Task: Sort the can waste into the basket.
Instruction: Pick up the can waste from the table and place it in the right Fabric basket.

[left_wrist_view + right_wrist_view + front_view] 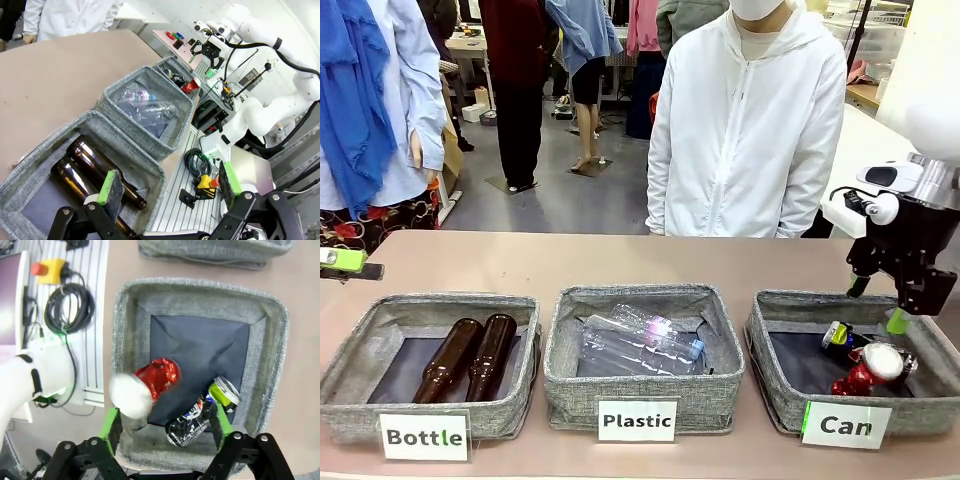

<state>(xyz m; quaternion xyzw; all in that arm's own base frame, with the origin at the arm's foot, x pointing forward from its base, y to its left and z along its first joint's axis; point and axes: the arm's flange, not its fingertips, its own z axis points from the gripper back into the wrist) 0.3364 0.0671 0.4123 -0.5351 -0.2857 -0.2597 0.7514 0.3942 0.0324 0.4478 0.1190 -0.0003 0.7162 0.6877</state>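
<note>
The grey basket (778, 352) labelled "Can" stands at the right of the table. Inside it the dark crushed can (840, 338) with a yellow-green end lies on the dark floor. Beside that can is the red can (866, 370), silver end up, close to the front wall. My right gripper (878, 303) hangs open above the basket's far right side, holding nothing. In the right wrist view the gripper (165, 422) looks straight down: the red can (155, 382) is blurred and free of the fingers, and the dark can (200, 415) lies beside it. My left gripper (170, 185) is open to the left of the "Bottle" basket.
A middle basket (645, 385) labelled "Plastic" holds clear bottles. The left basket (360, 360) labelled "Bottle" holds two brown glass bottles (470, 355). A person in a white jacket (745, 130) stands at the far edge. A green pad of my left gripper (342, 260) shows at the left edge.
</note>
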